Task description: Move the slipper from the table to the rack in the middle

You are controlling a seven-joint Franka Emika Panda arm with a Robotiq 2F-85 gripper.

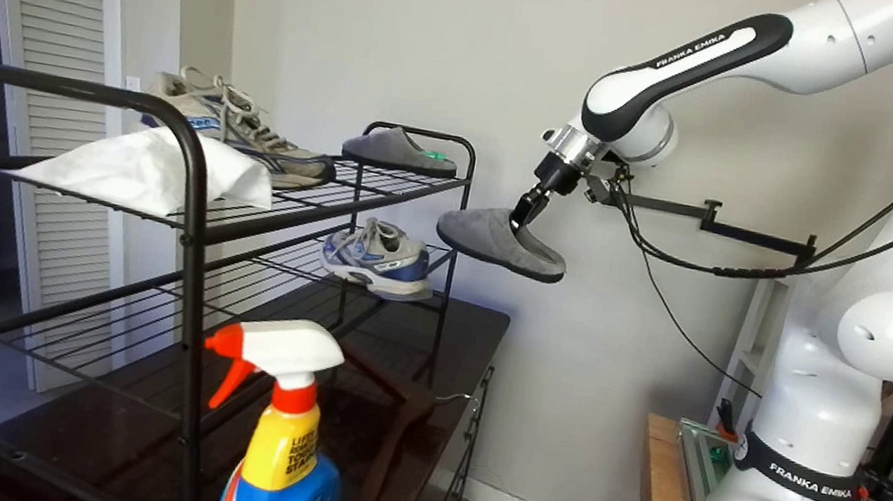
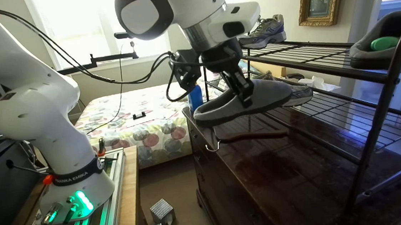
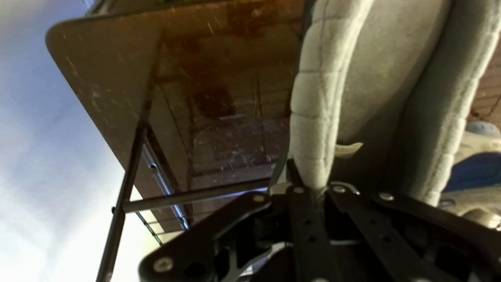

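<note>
The slipper (image 1: pixel 484 234) is grey with a dark sole, and it hangs in the air beside the rack with its toe toward the rack and its heel slightly lower. My gripper (image 1: pixel 517 222) is shut on the slipper's side wall; the wrist view shows the padded rim (image 3: pixel 317 90) between the fingers (image 3: pixel 317 188). The slipper also shows in an exterior view (image 2: pixel 270 92), above the near edge of the dark glossy table (image 2: pixel 281 181). The black rack (image 1: pixel 329 212) stands on the table. Its middle tier (image 2: pixel 332 148) lies below the slatted top tier. Fingertips inside the slipper are hidden.
A sneaker (image 1: pixel 379 263) sits on the middle tier. The top tier holds a sneaker (image 1: pixel 253 136), a second grey slipper (image 2: pixel 385 49) with a green object inside, and a white bag (image 1: pixel 152 170). A spray bottle (image 1: pixel 288 447) and a hanger (image 2: pixel 256 136) are on the table.
</note>
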